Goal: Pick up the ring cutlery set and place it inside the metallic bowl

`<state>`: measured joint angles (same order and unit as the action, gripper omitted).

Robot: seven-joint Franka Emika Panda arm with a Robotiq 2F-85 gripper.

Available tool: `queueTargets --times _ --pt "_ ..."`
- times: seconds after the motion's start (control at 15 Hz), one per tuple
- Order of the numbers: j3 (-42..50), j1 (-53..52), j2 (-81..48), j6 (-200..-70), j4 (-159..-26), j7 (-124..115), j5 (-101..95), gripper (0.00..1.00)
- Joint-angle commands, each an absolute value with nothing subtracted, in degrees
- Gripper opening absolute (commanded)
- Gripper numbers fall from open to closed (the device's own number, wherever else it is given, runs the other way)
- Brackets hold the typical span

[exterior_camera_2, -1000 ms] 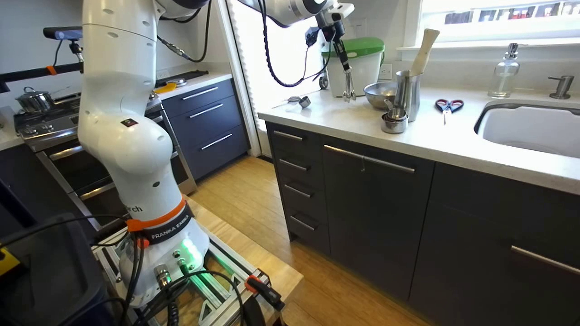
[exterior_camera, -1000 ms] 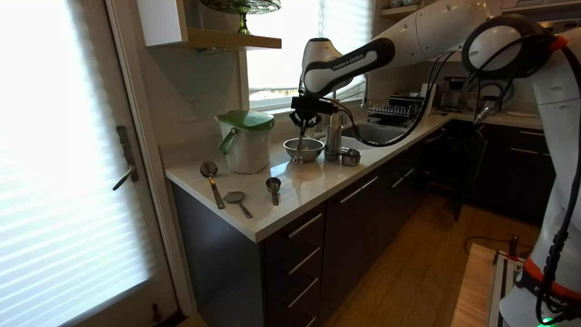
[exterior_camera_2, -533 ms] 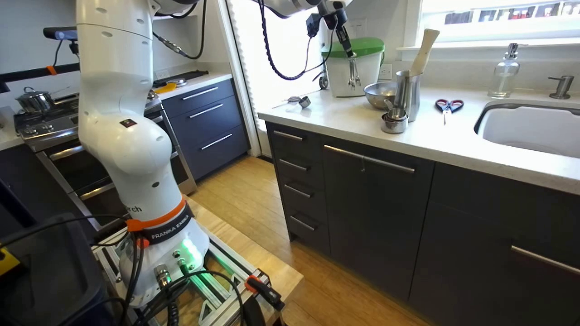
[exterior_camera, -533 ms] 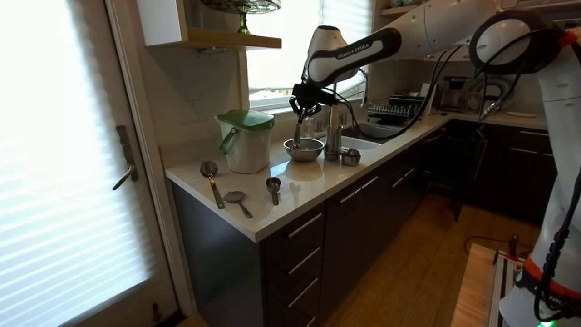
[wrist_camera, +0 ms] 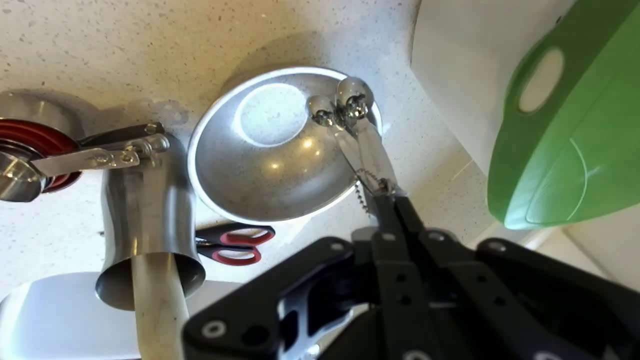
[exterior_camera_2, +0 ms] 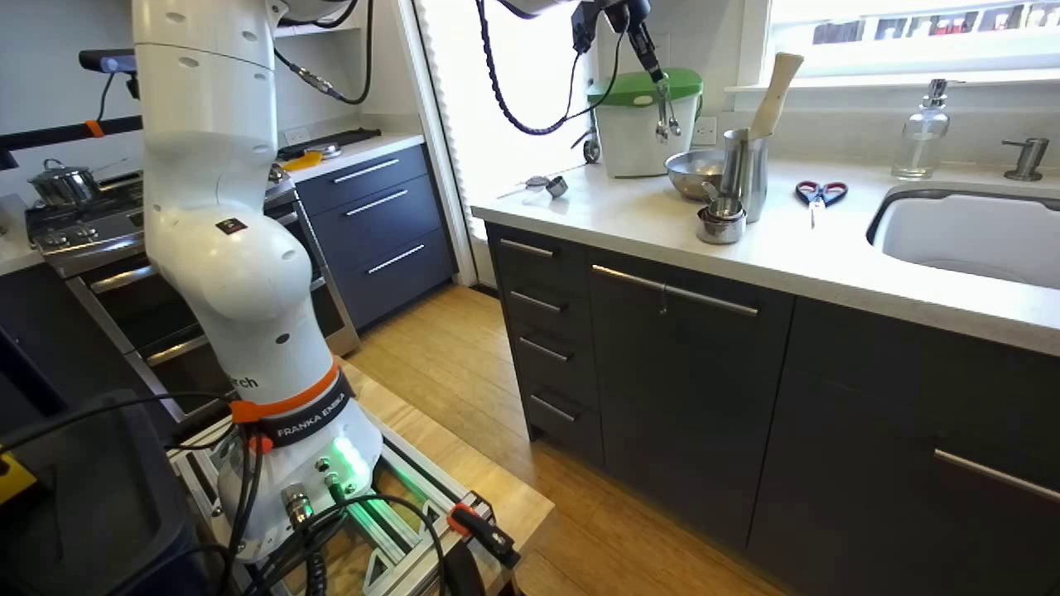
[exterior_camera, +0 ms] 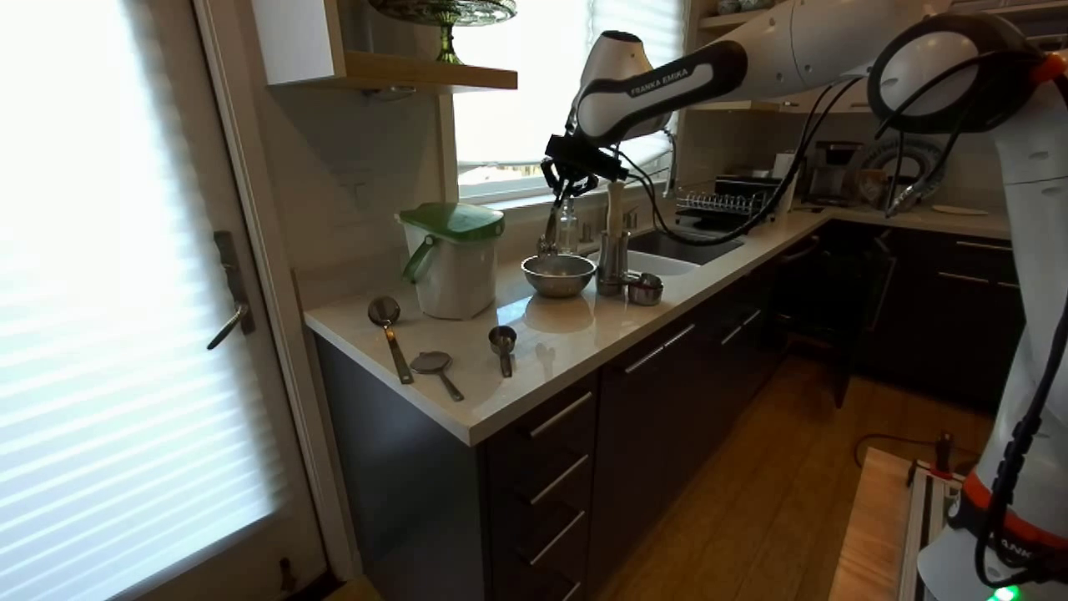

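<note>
Backlit in both exterior views; wrist view bright, with glare.
Door glass and window blown out; cabinets go nearly black in an exterior view, glossy counter throws reflections there. Green glow on robot base; lettering readable in both exterior views. Wrist view: hot white patch, small warm glints inside bowl, soft shadow beside it, gripper dark, soft toward bottom edge.

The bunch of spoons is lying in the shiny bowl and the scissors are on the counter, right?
The bunch of spoons isn't lying in the shiny bowl: both exterior views show the pincer holding it up. The scissors are on the counter.
</note>
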<state>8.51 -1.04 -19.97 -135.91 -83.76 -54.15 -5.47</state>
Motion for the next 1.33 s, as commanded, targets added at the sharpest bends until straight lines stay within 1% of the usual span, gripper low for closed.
queueTargets --times 0.0,1.27 --pt "9.95 -0.71 -21.78 -137.76 -81.29 -58.02 -5.96 0.01" --pt "16.8 -1.03 -38.1 -135.33 -65.82 -76.19 -11.06 0.01"
